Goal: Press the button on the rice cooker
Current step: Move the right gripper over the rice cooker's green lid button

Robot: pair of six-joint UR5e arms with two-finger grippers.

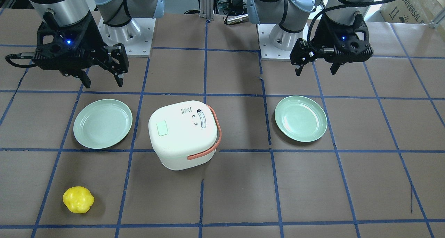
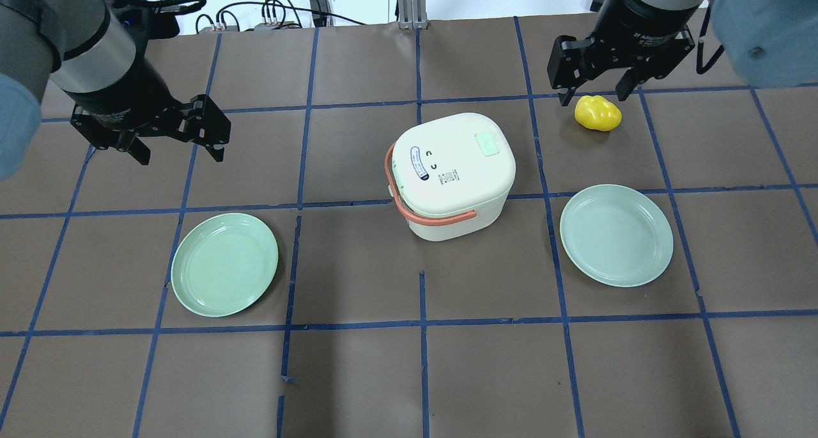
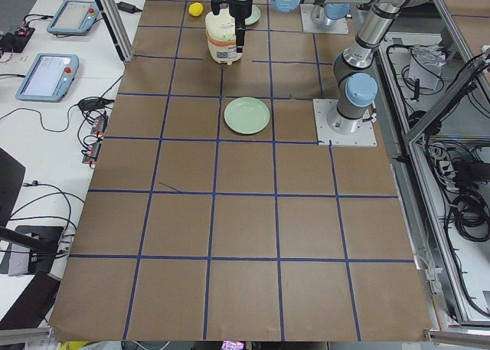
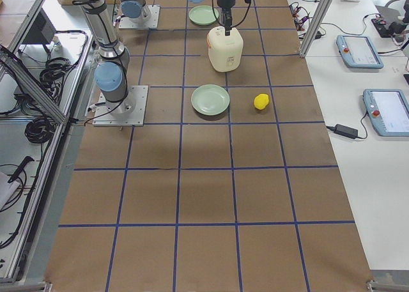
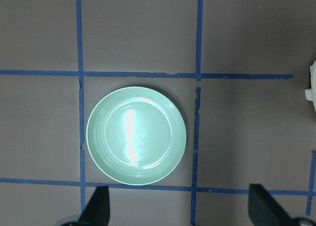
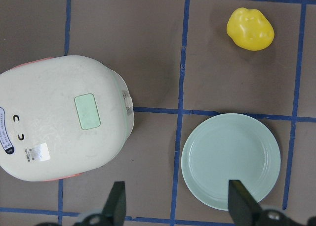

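The white rice cooker (image 1: 184,135) with an orange handle stands mid-table, also seen in the overhead view (image 2: 450,172). A pale green rectangular button (image 1: 162,129) sits on its lid and shows in the right wrist view (image 6: 87,111). My right gripper (image 1: 103,82) is open and empty, raised above the table on the robot side of the cooker, off to the button's side. My left gripper (image 1: 316,71) is open and empty, raised over the other half of the table, well away from the cooker. In the wrist views both sets of fingers (image 6: 116,203) stand wide apart.
A green plate (image 2: 224,264) lies on the cooker's left and shows below the left gripper in the left wrist view (image 5: 136,135). A second green plate (image 2: 616,234) lies on its right. A yellow pepper-like object (image 2: 597,113) lies beyond the cooker on the right.
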